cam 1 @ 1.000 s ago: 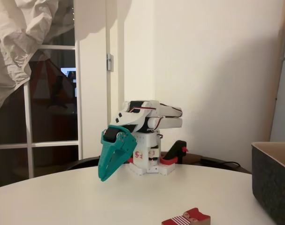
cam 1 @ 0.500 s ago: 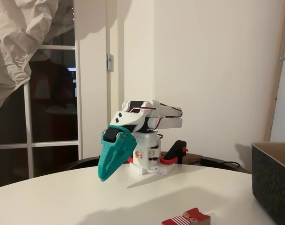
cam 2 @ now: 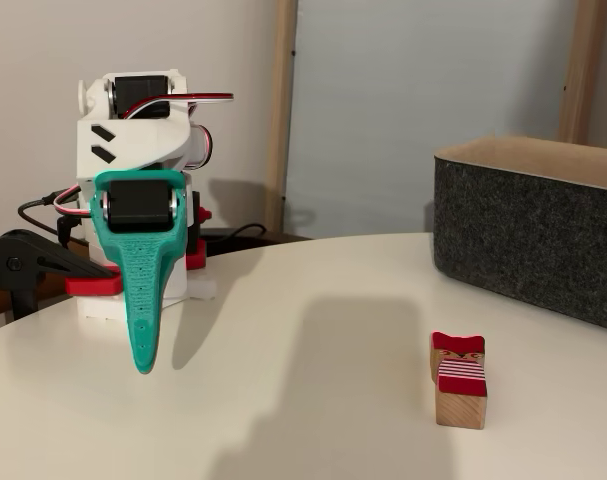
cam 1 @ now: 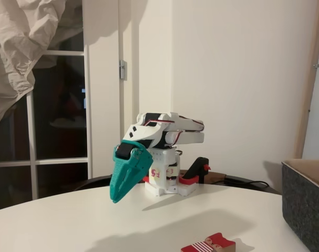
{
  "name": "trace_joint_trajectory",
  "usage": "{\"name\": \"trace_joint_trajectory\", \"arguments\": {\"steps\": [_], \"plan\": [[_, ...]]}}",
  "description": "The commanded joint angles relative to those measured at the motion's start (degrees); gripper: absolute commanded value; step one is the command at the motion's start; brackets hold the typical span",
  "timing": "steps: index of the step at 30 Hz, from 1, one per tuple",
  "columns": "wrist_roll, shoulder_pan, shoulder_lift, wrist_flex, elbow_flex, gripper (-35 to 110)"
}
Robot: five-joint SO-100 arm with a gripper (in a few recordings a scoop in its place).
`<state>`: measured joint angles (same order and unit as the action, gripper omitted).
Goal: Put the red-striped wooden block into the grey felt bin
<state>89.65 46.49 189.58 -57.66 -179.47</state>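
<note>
The red-striped wooden block (cam 2: 459, 384) lies flat on the white table, its striped face up; it also shows at the bottom edge (cam 1: 209, 245). The grey felt bin (cam 2: 528, 222) stands on the table beyond the block, at the right in both fixed views (cam 1: 305, 202). My teal gripper (cam 2: 141, 362) hangs folded in front of the arm's base, tip pointing down just above the table (cam 1: 114, 198). Its fingers are shut with nothing between them. It is well apart from the block and the bin.
A black and red clamp (cam 2: 43, 270) fixes the arm's base (cam 1: 167, 184) at the table's back edge. Bare white tabletop (cam 2: 303, 360) lies between the gripper and the block. A glass door (cam 1: 59, 126) stands behind.
The arm and block have not moved. The lighting shifted, and a shadow now lies on the table in front of the base.
</note>
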Motion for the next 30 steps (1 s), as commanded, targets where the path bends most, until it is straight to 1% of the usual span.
{"name": "trace_joint_trajectory", "arguments": {"steps": [1,4,10,12,18,22,24,28,30], "plan": [[-1.4,1.1,1.7,-1.3,-0.7,1],[-1.6,1.1,1.7,-1.2,-0.7,5],[3.1,3.4,1.6,-0.9,0.0,8],[4.9,3.4,1.2,1.8,0.8,7],[11.0,3.4,-1.1,2.1,13.4,5],[15.2,1.7,-7.6,2.4,24.4,8],[18.7,-0.4,-11.6,4.8,29.1,8],[28.5,-5.4,-20.0,14.2,36.3,8],[32.8,-9.8,-23.6,16.1,40.3,8]]}}
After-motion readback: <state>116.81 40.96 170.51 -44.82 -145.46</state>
